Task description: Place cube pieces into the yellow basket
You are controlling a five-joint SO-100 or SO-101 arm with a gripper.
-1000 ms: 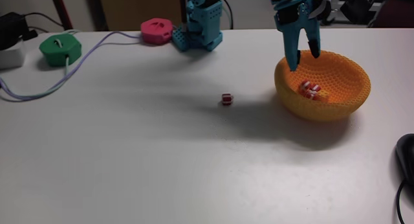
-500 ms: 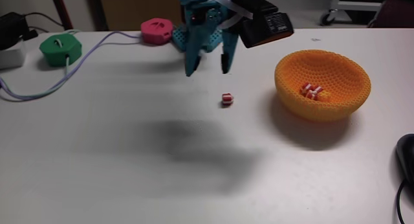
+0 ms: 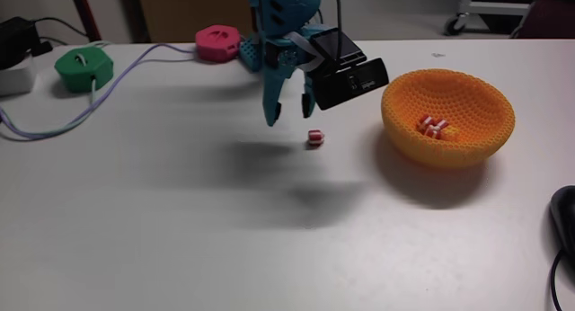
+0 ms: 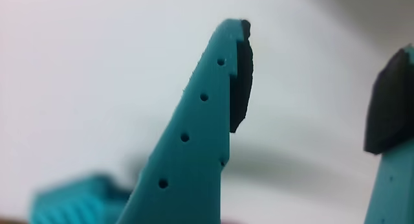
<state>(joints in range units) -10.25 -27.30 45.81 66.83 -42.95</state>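
One red-and-white striped cube piece [image 3: 314, 137] lies on the white table, left of the yellow basket [image 3: 446, 119]. Inside the basket rest more cube pieces [image 3: 434, 126], red-and-white ones beside a yellow one. My teal gripper [image 3: 289, 112] hangs open above the table, its tips just up and left of the loose cube, not touching it. In the wrist view the gripper [image 4: 307, 88] shows two teal fingers [image 4: 194, 153] with black pads spread apart, nothing between them, over blurred white table.
A green housing [image 3: 84, 66] with a lavender cable sits at the far left, a pink housing [image 3: 216, 42] at the back. The arm's teal base [image 3: 274, 46] stands behind the gripper. A black object [image 3: 563, 217] lies at the right edge.
The gripper swung left from above the basket to over the table and has now dropped lower, close to the loose striped cube. It stays open throughout.
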